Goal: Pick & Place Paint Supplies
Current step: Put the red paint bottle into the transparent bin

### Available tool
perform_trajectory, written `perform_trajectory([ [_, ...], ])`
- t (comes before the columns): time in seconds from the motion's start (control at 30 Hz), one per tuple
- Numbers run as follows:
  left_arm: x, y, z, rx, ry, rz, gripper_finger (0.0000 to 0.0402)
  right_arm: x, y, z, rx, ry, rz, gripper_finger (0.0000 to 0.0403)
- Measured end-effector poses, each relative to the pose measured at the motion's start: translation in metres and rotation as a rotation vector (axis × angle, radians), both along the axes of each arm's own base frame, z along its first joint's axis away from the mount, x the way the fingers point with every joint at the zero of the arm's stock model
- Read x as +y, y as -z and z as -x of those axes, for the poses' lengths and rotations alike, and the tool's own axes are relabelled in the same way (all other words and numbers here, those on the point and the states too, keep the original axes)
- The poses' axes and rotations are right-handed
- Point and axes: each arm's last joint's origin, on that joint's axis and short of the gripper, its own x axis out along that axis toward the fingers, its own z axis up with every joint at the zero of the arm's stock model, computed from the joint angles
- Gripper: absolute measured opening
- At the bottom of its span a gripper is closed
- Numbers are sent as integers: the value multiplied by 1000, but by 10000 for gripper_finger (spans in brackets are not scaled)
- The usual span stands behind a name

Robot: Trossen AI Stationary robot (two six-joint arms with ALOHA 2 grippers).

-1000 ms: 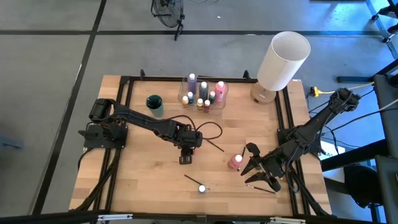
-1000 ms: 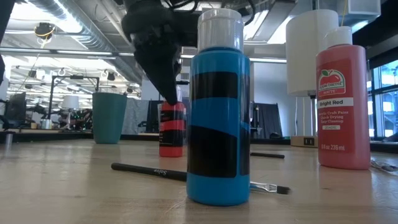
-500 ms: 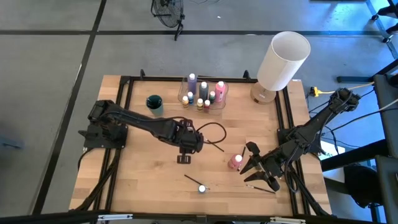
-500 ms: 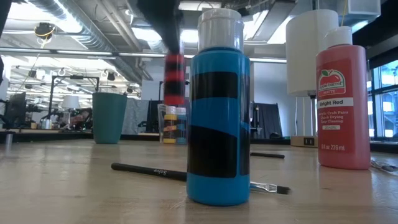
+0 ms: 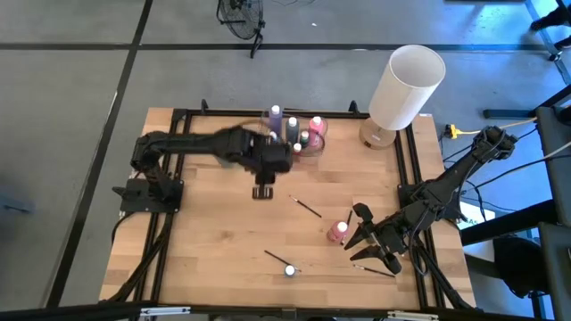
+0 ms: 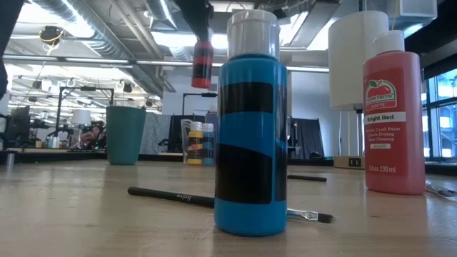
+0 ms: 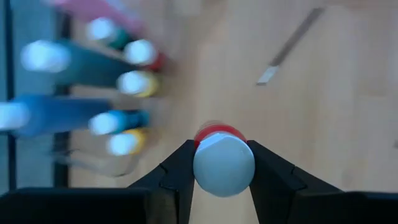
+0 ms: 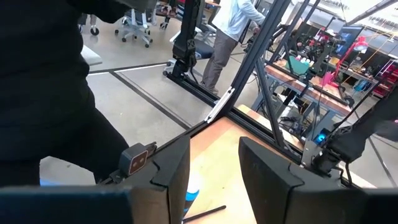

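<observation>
- The red bottle (image 7: 222, 163) has a pale round cap and, in the low view, a red body with a dark band (image 6: 203, 64); it hangs upright in the air, well above the bench (image 5: 205, 241).
- The left claw (image 7: 221, 168) is clamped on that bottle just under its cap, a dark finger (image 7: 180, 168) on each side.
- In the high view the left claw (image 5: 264, 178) sits just beside the clear container (image 5: 319, 143) near the bench's far edge, blurred.
- Since 1 second ago, the bottle has left the bench, where it stood near the middle, and gone up and toward the container; the left arm has swung with it. The dark loop seen by the claw then is now over the container.
- The right claw (image 5: 370, 245) has not moved; it is held well up near the bench's right front, by the pink bottle (image 5: 337, 232). Its fingers (image 8: 168, 165) stand apart with nothing between them.
- The left wrist view shows the bottles in the container from above: pale caps on blue, yellow, red and green bodies (image 7: 118, 121), blurred, and a brush (image 7: 289, 46) lying on the wood.
- The low view alone shows the blue bottle (image 6: 250, 143) standing close to the lens with a brush (image 6: 171, 195) lying behind it, a "Bright Red" bottle (image 6: 393, 114) on the right, and a teal cup (image 6: 125, 134) far back.
- The high view shows the white cylinder (image 5: 406, 85) at the far right corner and 2 more brushes, 1 mid-bench (image 5: 305, 206), 1 by the right claw (image 5: 373, 268).
</observation>
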Motion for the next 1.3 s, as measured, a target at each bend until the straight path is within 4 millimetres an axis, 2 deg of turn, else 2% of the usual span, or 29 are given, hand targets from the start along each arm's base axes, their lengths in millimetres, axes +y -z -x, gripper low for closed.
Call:
perform_trajectory([
  [0.27, 94, -4, 21, -27, -183, 10, 118, -4, -3, -3, -37, 23, 6, 140],
  [0.4, 129, -5, 31, -92, -251, 49, 116, -10, -1, -8, -19, 57, 23, 140],
  [0.5, 148, -6, 37, -133, -299, 43, 120, -16, 0, -12, -17, 86, 24, 140],
  [0.67, 165, 0, 44, -155, -336, 78, 117, -25, 0, -18, -17, 134, 27, 140],
  [0.83, 171, 11, 42, -172, -341, 76, 116, -33, -1, -23, -37, 173, 61, 140],
  [1.1, 175, 28, 42, -141, -298, 60, 117, -44, -5, -27, -92, 499, 103, 140],
  [1.3, 184, 27, 46, -163, -322, 52, 120, -45, -5, -27, -95, 537, 122, 140],
])
